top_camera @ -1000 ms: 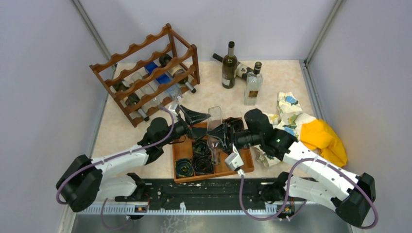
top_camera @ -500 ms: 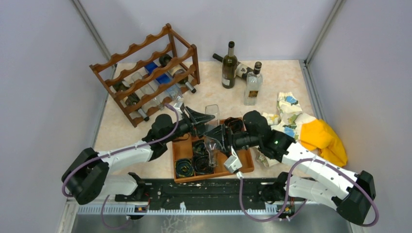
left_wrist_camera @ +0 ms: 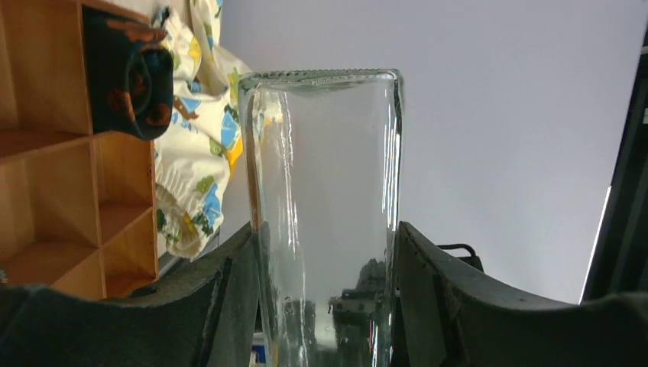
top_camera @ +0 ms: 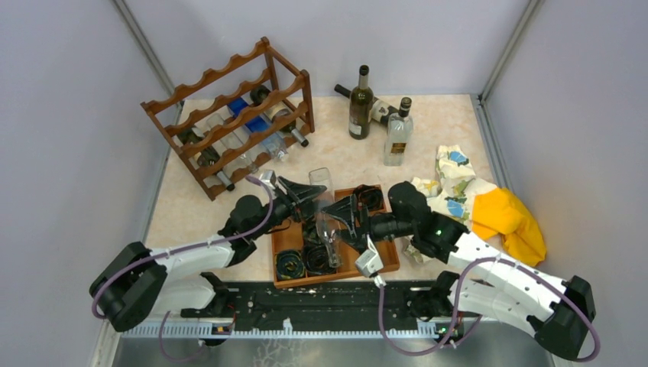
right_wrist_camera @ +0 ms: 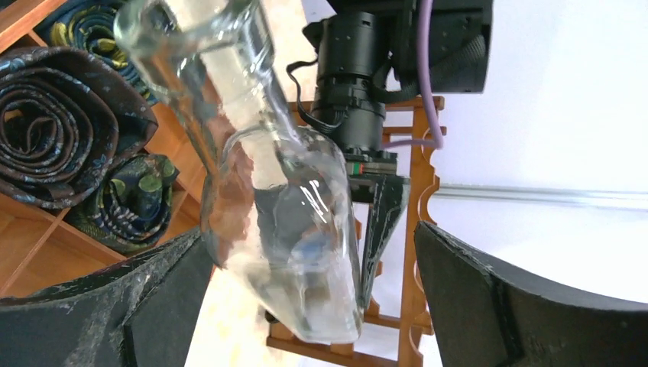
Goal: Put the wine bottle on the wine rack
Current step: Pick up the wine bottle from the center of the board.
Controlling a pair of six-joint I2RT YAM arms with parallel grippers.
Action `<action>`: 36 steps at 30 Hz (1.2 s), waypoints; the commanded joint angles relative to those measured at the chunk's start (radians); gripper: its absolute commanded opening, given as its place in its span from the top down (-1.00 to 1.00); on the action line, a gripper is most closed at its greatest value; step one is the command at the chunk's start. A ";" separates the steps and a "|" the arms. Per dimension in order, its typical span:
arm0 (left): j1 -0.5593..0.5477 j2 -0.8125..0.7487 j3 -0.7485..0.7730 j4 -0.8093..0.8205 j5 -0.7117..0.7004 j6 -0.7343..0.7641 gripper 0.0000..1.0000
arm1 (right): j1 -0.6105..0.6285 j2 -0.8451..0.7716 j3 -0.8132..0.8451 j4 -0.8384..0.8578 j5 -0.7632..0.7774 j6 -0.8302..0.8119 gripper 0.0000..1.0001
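Compartment tray (top_camera: 284, 237) at near centre, rolled ties in its cells. Above it is the clear wine bottle (left_wrist_camera: 325, 168), tilted, base end far, neck end near. Left gripper (left_wrist_camera: 326, 237) is partly open, both fingers pressed on the bottle's body: bottle held. Right gripper (right_wrist_camera: 309, 233) is spread wide astride the bottle, not clamped on it. Wine rack (top_camera: 229, 116) stands far left, well apart, with several bottles lying in it.

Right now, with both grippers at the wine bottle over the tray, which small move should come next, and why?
Probably the right gripper should draw straight back. It stands open, its fingers apart from the glass, while the left gripper is shut on the wine bottle and carries it alone. Once clear, the left arm can swing toward the wine rack.
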 commanded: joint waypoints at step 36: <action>0.137 -0.315 -0.094 -0.010 -0.211 0.237 1.00 | -0.323 -0.153 -0.036 0.236 0.092 1.426 -0.97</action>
